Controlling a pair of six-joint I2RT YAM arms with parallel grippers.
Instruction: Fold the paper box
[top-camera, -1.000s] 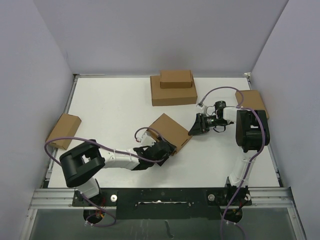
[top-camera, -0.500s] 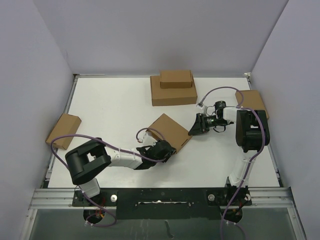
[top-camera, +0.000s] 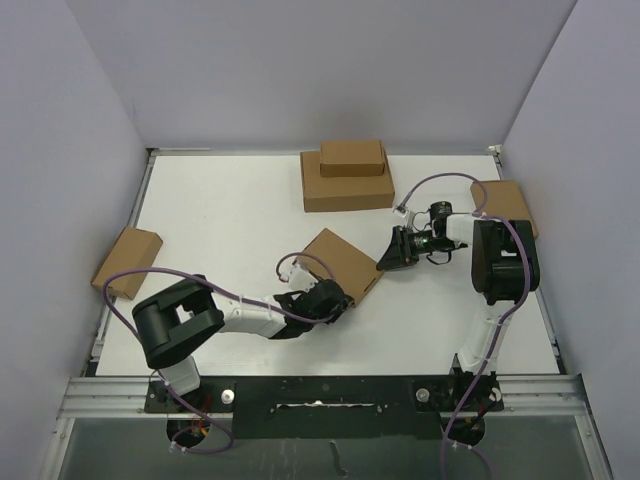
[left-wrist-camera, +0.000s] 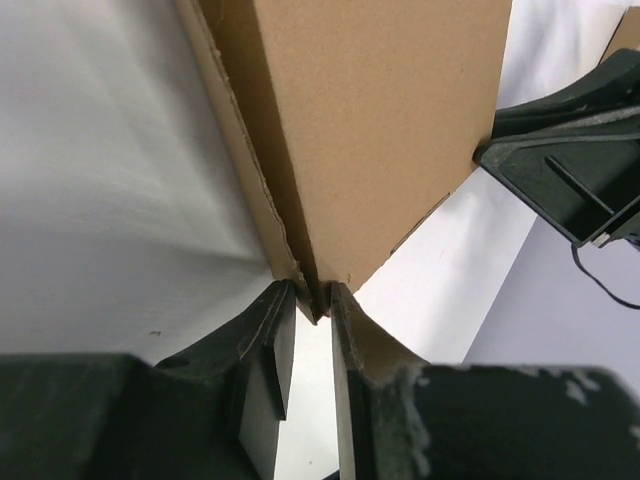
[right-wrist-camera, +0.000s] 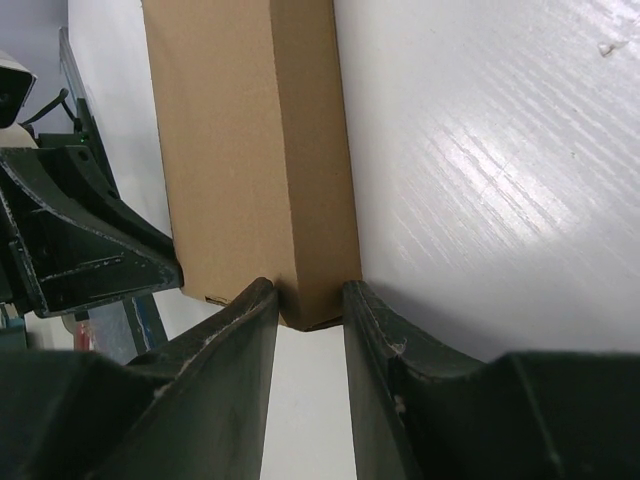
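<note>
Newly altered, item one: left tool (left-wrist-camera: 312, 300). A second ago it stood spread at the near corner of the paper box (top-camera: 340, 262). It is now drawn almost together on the thin cardboard edge there. In the wrist view both fingers (left-wrist-camera: 275, 345) lie against that edge, so it reads as a pinch on the wall or flap, not on the whole body of the box.

Item two: right tool (right-wrist-camera: 310, 300). No change over the same second. It is clamped across the narrow far-right corner of the box, one finger on each face.

Item three: paper box. It sits near the middle of the worktop (top-camera: 220, 210), turned diagonally and closed up into a flat brown block, in the same place as before. It is held at adjacent corners between the two tools.

Item four: other stock, untouched. A wide box with a smaller one stacked on it (top-camera: 345, 185) at the back, one box at the left edge (top-camera: 127, 262), one at the right edge (top-camera: 505, 205).

Assessment: with both corners gripped, the box is steadied. The fresh pinch suggests a side flap or tab is about to be tucked or creased. The fold looks well advanced.
</note>
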